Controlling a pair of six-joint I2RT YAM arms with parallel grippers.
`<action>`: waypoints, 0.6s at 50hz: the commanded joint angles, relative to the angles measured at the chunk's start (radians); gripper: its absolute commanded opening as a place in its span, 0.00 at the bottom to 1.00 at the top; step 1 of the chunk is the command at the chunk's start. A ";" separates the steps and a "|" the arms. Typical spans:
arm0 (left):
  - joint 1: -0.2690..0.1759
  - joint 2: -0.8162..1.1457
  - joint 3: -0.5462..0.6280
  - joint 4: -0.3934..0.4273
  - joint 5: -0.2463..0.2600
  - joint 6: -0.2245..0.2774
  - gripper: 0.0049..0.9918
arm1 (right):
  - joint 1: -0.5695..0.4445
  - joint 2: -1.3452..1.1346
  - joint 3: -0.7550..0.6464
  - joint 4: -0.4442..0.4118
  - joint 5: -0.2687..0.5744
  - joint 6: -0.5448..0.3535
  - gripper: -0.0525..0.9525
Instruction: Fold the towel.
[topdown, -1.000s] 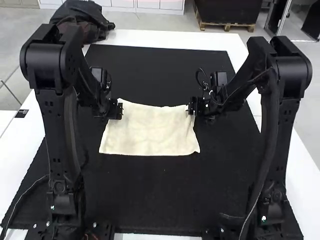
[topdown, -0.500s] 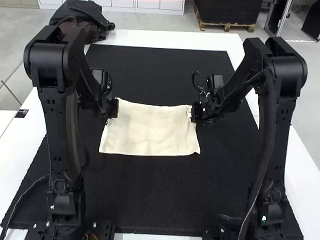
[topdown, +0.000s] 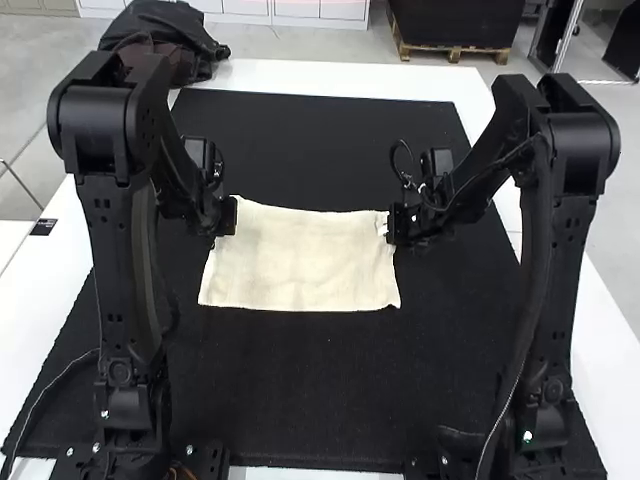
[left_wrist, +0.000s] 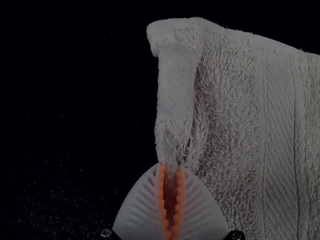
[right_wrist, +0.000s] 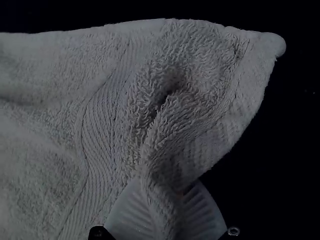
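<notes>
Your left pincer (left_wrist: 170, 169) is clenched on a narrow, doubled strip along the side edge of the towel (left_wrist: 230, 135), its ribbed white fingers and orange pads (left_wrist: 161, 187) closing in from either side. Your right pincer (right_wrist: 164, 192) has a thicker, bunched fold nipped between its pale ribbed fingers, just in from that side's edge. The towel lies mostly spread between the two, with a free corner just beyond each pincer and the bulk of the cloth running back towards the arm bases, over a black mat (topdown: 320, 390) on the white bench (topdown: 350, 75).

Watch the left hold: the strip looks slim, so a quick lift or a sideways tug could slide it out from the pads. The right hold takes more cloth, so it may carry a lump into the fold. If you raise or swing one arm ahead of the other, expect the edge to skew and the corners to miss; pull too hard and the whole piece may drag over the mat instead of folding.

The cloth is cream, looped terry, crossed near each pincer by a flatter woven band, with rounded hems at the corners. Beneath, the mat looks flat and finely fibrous
</notes>
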 joint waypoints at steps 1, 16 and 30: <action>-0.002 -0.035 0.010 -0.003 0.017 -0.003 0.02 | -0.028 -0.071 -0.005 0.002 -0.015 -0.001 0.03; 0.003 -0.123 0.011 -0.041 0.024 -0.003 0.02 | -0.037 -0.137 -0.031 -0.002 -0.041 -0.015 0.03; 0.003 -0.164 -0.003 -0.084 0.035 -0.003 0.02 | -0.058 -0.156 -0.052 -0.048 -0.069 -0.032 0.03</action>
